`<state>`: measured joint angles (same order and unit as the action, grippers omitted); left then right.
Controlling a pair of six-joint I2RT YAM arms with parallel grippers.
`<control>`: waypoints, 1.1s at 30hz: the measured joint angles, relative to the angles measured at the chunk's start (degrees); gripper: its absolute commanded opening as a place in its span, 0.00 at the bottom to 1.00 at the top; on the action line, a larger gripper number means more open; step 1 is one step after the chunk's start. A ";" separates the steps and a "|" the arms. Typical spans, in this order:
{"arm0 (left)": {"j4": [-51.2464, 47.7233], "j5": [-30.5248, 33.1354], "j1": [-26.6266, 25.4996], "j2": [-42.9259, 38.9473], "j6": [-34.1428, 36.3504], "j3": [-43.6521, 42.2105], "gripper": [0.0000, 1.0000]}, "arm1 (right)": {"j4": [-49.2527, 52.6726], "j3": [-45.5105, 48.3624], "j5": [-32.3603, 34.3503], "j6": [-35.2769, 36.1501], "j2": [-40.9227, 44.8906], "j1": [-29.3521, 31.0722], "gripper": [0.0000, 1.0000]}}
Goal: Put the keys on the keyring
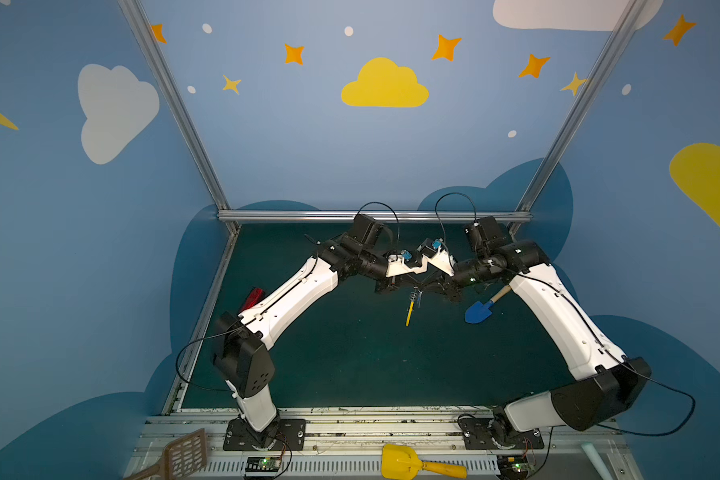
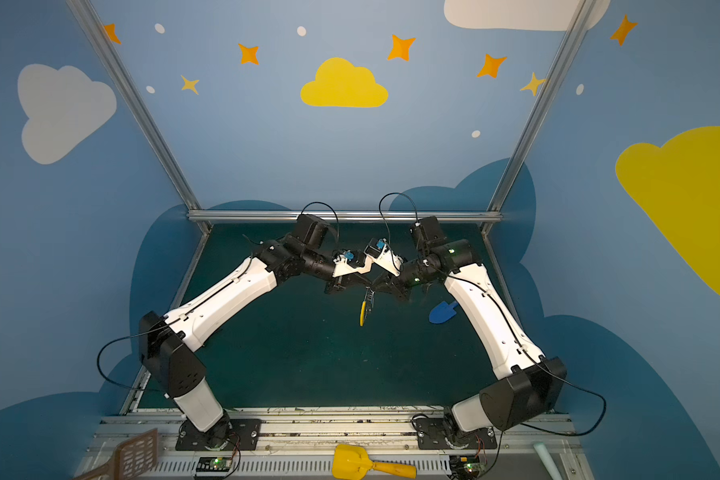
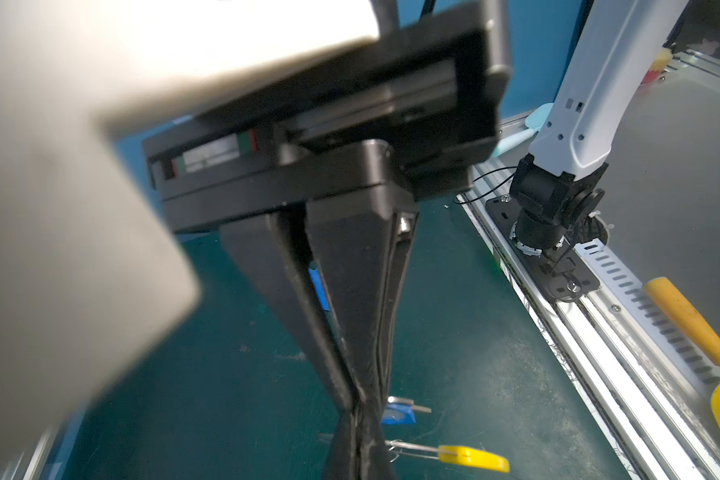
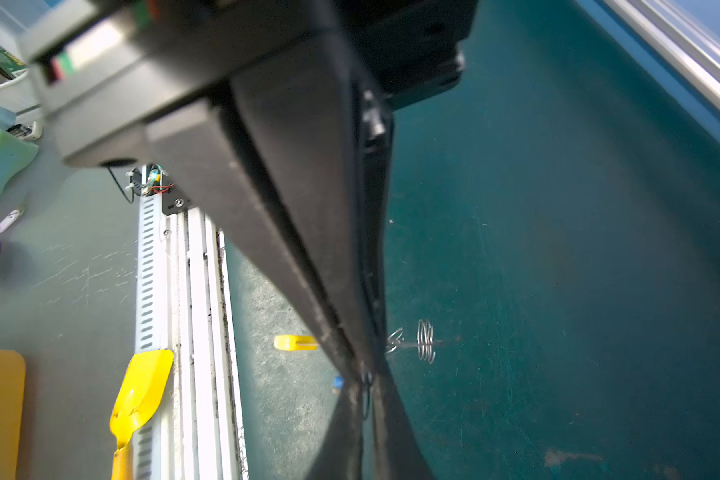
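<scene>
Keys [image 3: 398,415] are pinched in your closed left fingers [image 3: 300,316]; right fingers [image 4: 308,249] clamp the keyring [image 4: 426,345]. Threading seems underway: next, feed the keys onto its coil.

The fingers [image 3: 362,291] cover part of the keys [image 3: 400,415] and part of the keyring [image 3: 472,457]; the contact points are unseen.

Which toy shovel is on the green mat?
The blue shovel, beside the right arm; the yellow scoop lies off it, on the front rail.
</scene>
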<state>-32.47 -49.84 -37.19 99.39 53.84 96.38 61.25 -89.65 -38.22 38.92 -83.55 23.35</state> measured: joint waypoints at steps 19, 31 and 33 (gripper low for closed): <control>16.94 -4.55 2.69 -3.17 -11.26 -9.40 0.04 | -8.02 7.02 -6.36 -2.73 3.13 -3.30 0.20; 28.61 -7.17 3.08 -4.52 -20.24 -13.70 0.04 | -12.76 8.72 -8.70 -4.63 4.72 -4.26 0.13; 29.68 -7.50 3.08 -4.57 -21.16 -13.81 0.04 | -13.05 9.14 -9.01 -4.94 4.72 -4.52 0.10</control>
<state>-2.79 -57.34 -34.11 94.83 32.69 82.56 48.21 -80.51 -47.22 33.98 -78.83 18.83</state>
